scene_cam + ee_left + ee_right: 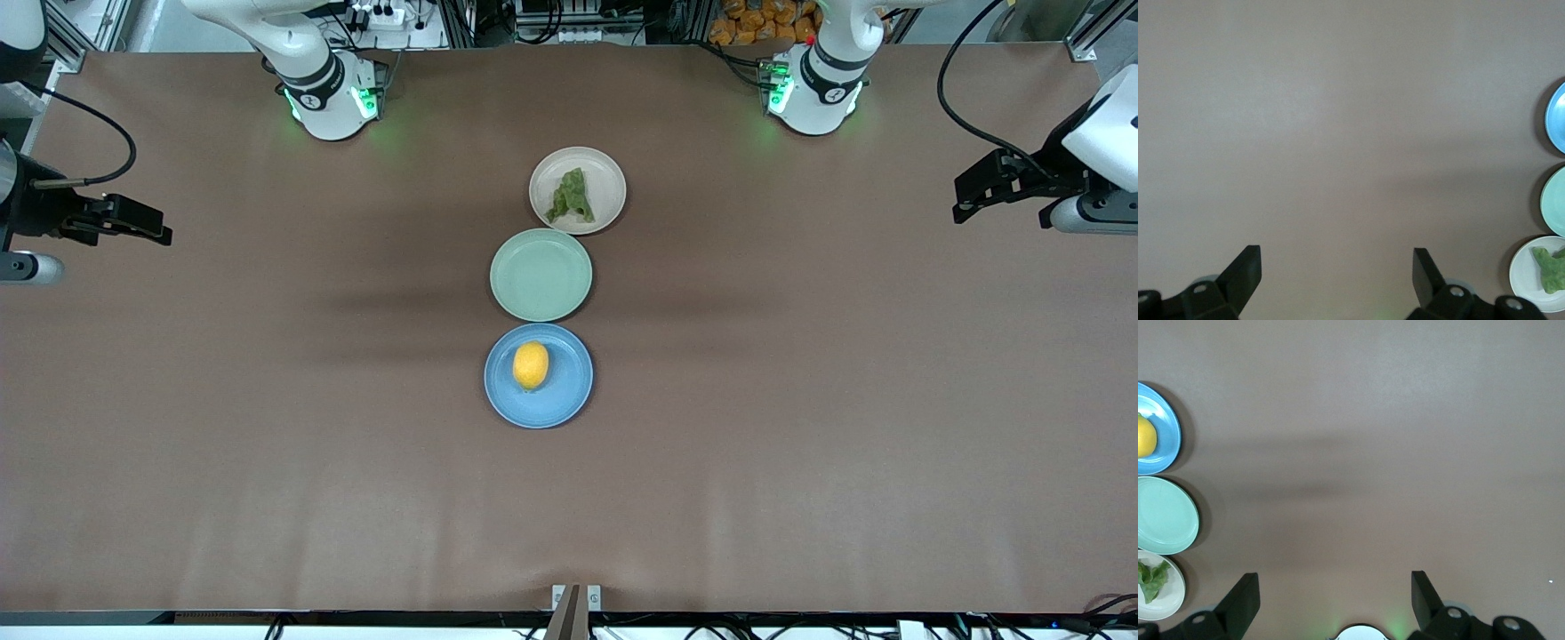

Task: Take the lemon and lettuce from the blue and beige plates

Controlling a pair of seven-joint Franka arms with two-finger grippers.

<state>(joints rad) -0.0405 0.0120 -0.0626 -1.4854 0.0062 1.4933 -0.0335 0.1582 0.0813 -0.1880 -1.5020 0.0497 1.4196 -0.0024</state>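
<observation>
Both jaws gape: your left gripper (1331, 280) and right gripper (1331, 603) hang over bare table (800, 400) ends, well apart from the lemon (531, 364) and lettuce (571, 196).

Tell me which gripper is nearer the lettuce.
Left, slightly. The left gripper hangs over the table's left-arm end, the right gripper over the right-arm end, both far from the lettuce on the beige plate.

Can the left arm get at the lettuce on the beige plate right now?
Probably yes. The lettuce lies uncovered on the beige plate, bare table lies between it and the left gripper, which hangs open over the table's left-arm end.
</observation>
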